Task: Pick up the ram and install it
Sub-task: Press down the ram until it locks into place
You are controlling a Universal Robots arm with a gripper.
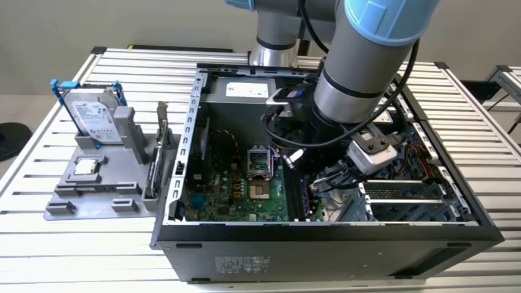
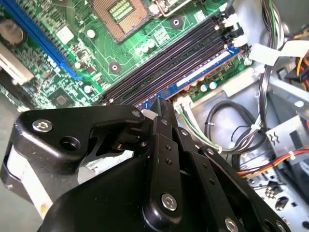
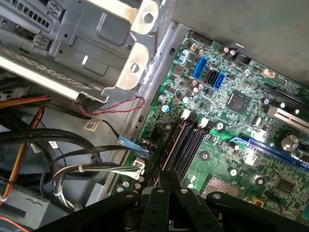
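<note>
The ram (image 2: 200, 77) is a thin, narrow blue circuit-board stick. It stands on its long edge in the outermost of the long black motherboard slots (image 2: 169, 60), parallel to them, on the side nearest the case cables.

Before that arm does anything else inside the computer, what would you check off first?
1. The memory stick lies along the black slots, on the side nearest the board's edge: ok.
2. The stick is pressed fully down: cannot tell.
3. The claw sits at the stick's near end: ok.
4. The white latches at the far end are closed: cannot tell.
5. The loose cables stay off the slots: ok.
</note>
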